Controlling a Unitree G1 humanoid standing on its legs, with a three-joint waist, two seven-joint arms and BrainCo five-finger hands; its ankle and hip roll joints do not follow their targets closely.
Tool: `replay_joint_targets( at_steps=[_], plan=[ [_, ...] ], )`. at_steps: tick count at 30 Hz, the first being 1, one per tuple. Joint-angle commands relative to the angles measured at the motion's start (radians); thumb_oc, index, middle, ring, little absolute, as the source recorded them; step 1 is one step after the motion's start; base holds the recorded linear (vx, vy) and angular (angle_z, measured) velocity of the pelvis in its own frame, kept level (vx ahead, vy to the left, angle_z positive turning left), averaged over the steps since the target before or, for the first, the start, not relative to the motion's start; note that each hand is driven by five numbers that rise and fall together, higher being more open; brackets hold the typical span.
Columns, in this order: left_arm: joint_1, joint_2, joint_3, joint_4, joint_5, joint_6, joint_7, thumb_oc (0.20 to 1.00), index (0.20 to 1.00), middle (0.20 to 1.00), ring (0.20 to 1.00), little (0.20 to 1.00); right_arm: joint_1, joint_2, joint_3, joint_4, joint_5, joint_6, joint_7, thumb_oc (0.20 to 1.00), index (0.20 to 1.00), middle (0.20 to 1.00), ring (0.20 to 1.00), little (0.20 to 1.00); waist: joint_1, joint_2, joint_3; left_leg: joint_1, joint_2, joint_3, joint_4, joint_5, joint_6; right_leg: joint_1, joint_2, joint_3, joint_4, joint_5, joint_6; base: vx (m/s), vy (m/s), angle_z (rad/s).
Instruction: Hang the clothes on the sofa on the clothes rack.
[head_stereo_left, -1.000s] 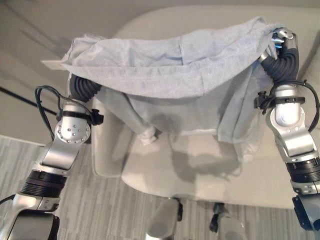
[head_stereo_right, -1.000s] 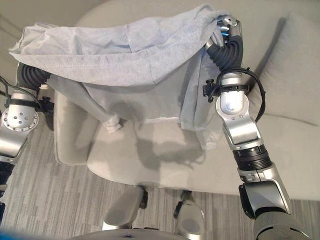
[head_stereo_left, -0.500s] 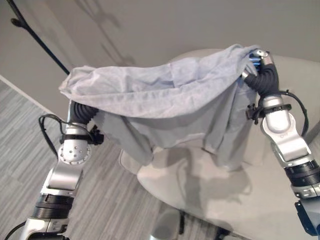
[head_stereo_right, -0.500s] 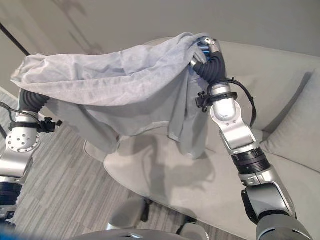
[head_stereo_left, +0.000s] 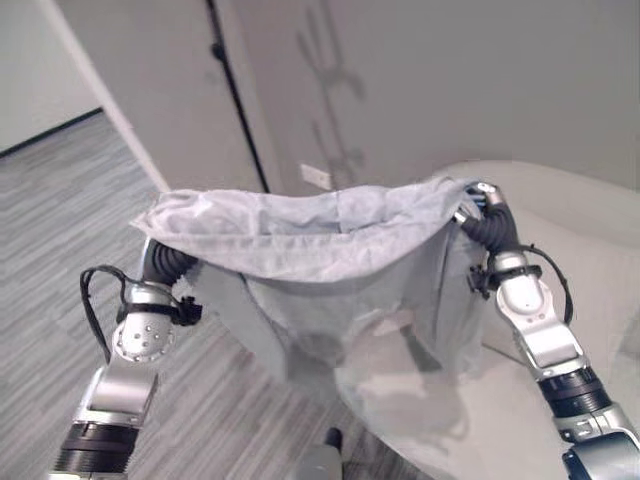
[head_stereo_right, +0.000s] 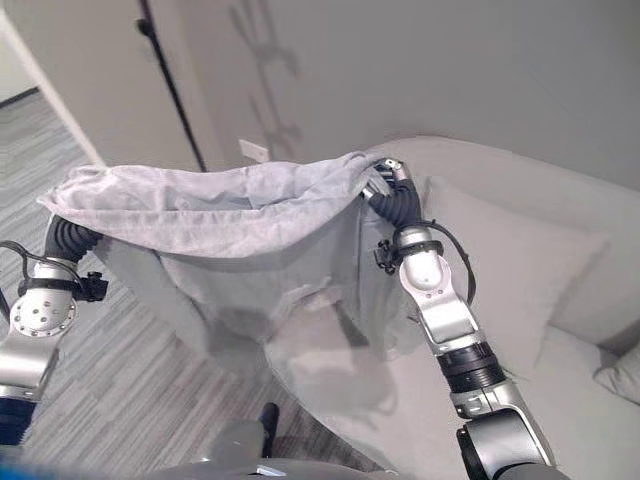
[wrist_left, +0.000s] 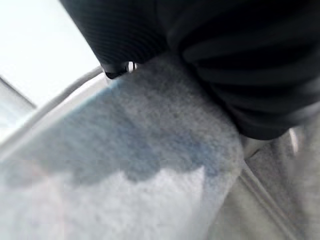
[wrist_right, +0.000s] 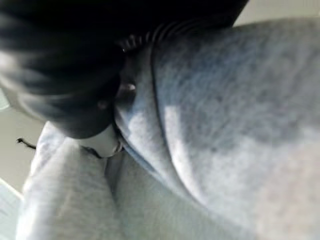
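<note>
Cloth spans the middle of the frame: a pale grey garment (head_stereo_left: 320, 235) stretched between both raised arms, its lower part hanging over the front edge of the sofa (head_stereo_right: 520, 300) at lower right; the left hand (head_stereo_left: 150, 225) sits under the cloth's left corner, so its fingers cannot be read; the right hand (head_stereo_left: 482, 193) shows at the cloth's upper right corner with fingers seemingly curled into the fabric. A dark slanting pole (head_stereo_left: 235, 90), probably the clothes rack, rises at upper centre-left against the wall. Risks from here, as a judgement: the hidden left corner may slip off if the arms spread or lift unevenly; the trailing hem may snag the sofa edge; the draped cloth may hide the rack from the head camera.
</note>
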Motion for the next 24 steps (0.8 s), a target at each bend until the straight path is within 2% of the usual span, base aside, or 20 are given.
replay_joint_targets(
  at_steps=[1, 2, 3, 4, 5, 6, 7, 8, 9, 10, 13, 15, 19, 21, 24],
  plan=[
    [-0.038, -0.008, 0.009, -0.016, 0.045, -0.015, 0.008, 0.200, 0.200, 0.200, 0.200, 0.200, -0.050, -0.094, -0.080, -0.025, -0.035, -0.033, -0.063, 0.200, 0.200, 0.200, 0.200, 0.200, -0.040, 0.088, -0.059, 0.146, 0.009, 0.006, -0.164, -0.041, -0.035, -0.137, 0.063, 0.137, 0.077, 0.067, 0.077, -0.01, 0.221, 0.60],
    [-0.050, -0.002, 0.002, -0.016, 0.047, -0.014, 0.003, 0.200, 0.200, 0.200, 0.200, 0.200, -0.049, -0.096, -0.081, -0.029, -0.038, -0.035, -0.063, 0.200, 0.200, 0.200, 0.200, 0.200, -0.040, 0.085, -0.062, 0.151, 0.002, 0.006, -0.167, -0.036, -0.030, -0.133, 0.092, 0.142, 0.093, 0.043, 0.067, 0.00, 0.108, 0.57],
    [-0.051, -0.002, 0.002, -0.016, 0.047, -0.014, 0.003, 0.200, 0.200, 0.200, 0.200, 0.200, -0.049, -0.096, -0.082, -0.029, -0.038, -0.035, -0.063, 0.200, 0.200, 0.200, 0.200, 0.200, -0.040, 0.085, -0.063, 0.151, 0.002, 0.006, -0.167, -0.036, -0.030, -0.134, 0.092, 0.142, 0.093, 0.043, 0.067, 0.00, 0.110, 0.34],
    [-0.076, 0.003, -0.015, -0.012, 0.048, -0.012, 0.000, 0.200, 0.200, 0.200, 0.200, 0.200, -0.051, -0.097, -0.080, -0.031, -0.042, -0.035, -0.064, 0.200, 0.200, 0.200, 0.200, 0.200, -0.040, 0.080, -0.063, 0.153, -0.006, 0.007, -0.168, -0.031, -0.023, -0.122, 0.130, 0.135, 0.109, 0.016, 0.053, -0.02, 0.095, -0.06],
    [-0.103, 0.001, -0.033, -0.006, 0.046, -0.009, -0.005, 0.200, 0.200, 0.200, 0.200, 0.200, -0.039, -0.100, -0.074, -0.034, -0.039, -0.041, -0.058, 0.200, 0.200, 0.200, 0.200, 0.200, -0.030, 0.059, -0.064, 0.153, -0.030, 0.003, -0.160, -0.022, -0.008, -0.096, 0.237, 0.101, 0.103, -0.044, 0.021, -0.01, 0.089, -0.06],
    [-0.104, 0.001, -0.034, -0.006, 0.046, -0.009, -0.005, 0.200, 0.200, 0.200, 0.200, 0.200, -0.039, -0.100, -0.075, -0.033, -0.039, -0.041, -0.058, 0.200, 0.200, 0.200, 0.200, 0.200, -0.031, 0.059, -0.065, 0.153, -0.029, 0.001, -0.159, -0.023, -0.009, -0.094, 0.239, 0.099, 0.100, -0.044, 0.019, 0.00, 0.032, -0.07],
    [-0.107, -0.004, -0.036, 0.000, 0.050, -0.011, -0.005, 0.200, 0.200, 0.200, 0.200, 0.200, -0.034, -0.102, -0.073, -0.030, -0.040, -0.044, -0.057, 0.200, 0.200, 0.200, 0.200, 0.200, -0.029, 0.052, -0.067, 0.156, -0.037, -0.002, -0.156, -0.023, -0.008, -0.088, 0.271, 0.088, 0.090, -0.053, 0.010, 0.01, -0.005, -0.04],
    [-0.107, -0.004, -0.036, 0.000, 0.050, -0.011, -0.005, 0.200, 0.200, 0.200, 0.200, 0.200, -0.034, -0.102, -0.073, -0.030, -0.040, -0.045, -0.057, 0.200, 0.200, 0.200, 0.200, 0.200, -0.030, 0.053, -0.067, 0.156, -0.036, -0.002, -0.156, -0.023, -0.008, -0.087, 0.272, 0.088, 0.089, -0.053, 0.010, 0.01, -0.032, -0.06],
    [-0.120, -0.011, -0.040, 0.011, 0.056, -0.012, 0.000, 0.200, 0.200, 0.200, 0.200, 0.200, -0.024, -0.109, -0.072, -0.024, -0.043, -0.051, -0.062, 0.200, 0.200, 0.200, 0.200, 0.200, -0.028, 0.033, -0.062, 0.150, -0.052, 0.005, -0.140, -0.026, -0.005, -0.061, 0.327, 0.089, 0.040, -0.061, -0.003, 0.02, -0.090, 0.08],
    [-0.137, -0.009, -0.048, 0.011, 0.069, -0.013, 0.003, 0.200, 0.200, 0.200, 0.200, 0.200, -0.022, -0.120, -0.091, -0.018, -0.054, -0.049, -0.071, 0.200, 0.200, 0.200, 0.200, 0.200, -0.035, 0.028, -0.060, 0.151, -0.059, -0.004, -0.132, -0.031, -0.010, -0.055, 0.356, 0.103, -0.012, -0.044, -0.006, 0.02, -0.092, 0.27],
    [-0.137, -0.024, -0.042, 0.010, 0.070, -0.016, 0.009, 0.200, 0.200, 0.200, 0.200, 0.200, -0.023, -0.126, -0.093, -0.015, -0.048, -0.055, -0.075, 0.200, 0.200, 0.200, 0.200, 0.200, -0.043, 0.030, -0.075, 0.155, -0.055, -0.004, -0.139, -0.031, -0.016, -0.034, 0.365, 0.106, -0.076, -0.009, 0.012, 0.07, -0.066, 0.34],
    [-0.151, -0.024, -0.050, 0.017, 0.071, -0.018, 0.017, 0.200, 0.200, 0.200, 0.200, 0.200, -0.033, -0.133, -0.084, 0.001, -0.039, -0.057, -0.079, 0.200, 0.200, 0.200, 0.200, 0.200, -0.055, 0.036, -0.083, 0.161, -0.049, 0.000, -0.143, -0.032, -0.015, -0.032, 0.370, 0.116, -0.079, -0.007, 0.019, 0.07, -0.052, 0.25],
    [-0.175, -0.028, -0.065, 0.019, 0.069, -0.019, 0.026, 0.200, 0.200, 0.200, 0.200, 0.200, -0.042, -0.151, -0.085, 0.016, -0.027, -0.055, -0.083, 0.200, 0.200, 0.200, 0.200, 0.200, -0.063, 0.036, -0.066, 0.130, -0.038, -0.025, -0.071, -0.055, -0.014, -0.028, 0.362, 0.122, -0.079, 0.005, 0.027, 0.00, -0.071, 0.04],
    [-0.188, -0.041, -0.073, 0.012, 0.057, -0.024, 0.028, 0.200, 0.200, 0.200, 0.200, 0.200, -0.058, -0.172, -0.080, 0.024, -0.022, -0.057, -0.087, 0.200, 0.200, 0.200, 0.200, 0.200, -0.068, 0.041, -0.050, 0.082, -0.025, -0.032, -0.013, -0.054, -0.035, -0.018, 0.356, 0.116, -0.079, 0.001, 0.027, -0.04, -0.025, 0.07],
    [-0.202, -0.051, -0.076, 0.013, 0.021, -0.030, 0.037, 0.200, 0.200, 0.200, 0.200, 0.200, -0.103, -0.196, -0.055, 0.055, -0.013, -0.055, -0.094, 0.200, 0.200, 0.200, 0.200, 0.200, -0.070, 0.052, -0.044, 0.021, 0.013, -0.020, -0.007, -0.045, -0.053, -0.019, 0.349, 0.113, -0.079, 0.000, 0.027, -0.02, 0.037, 0.33]
  ],
)
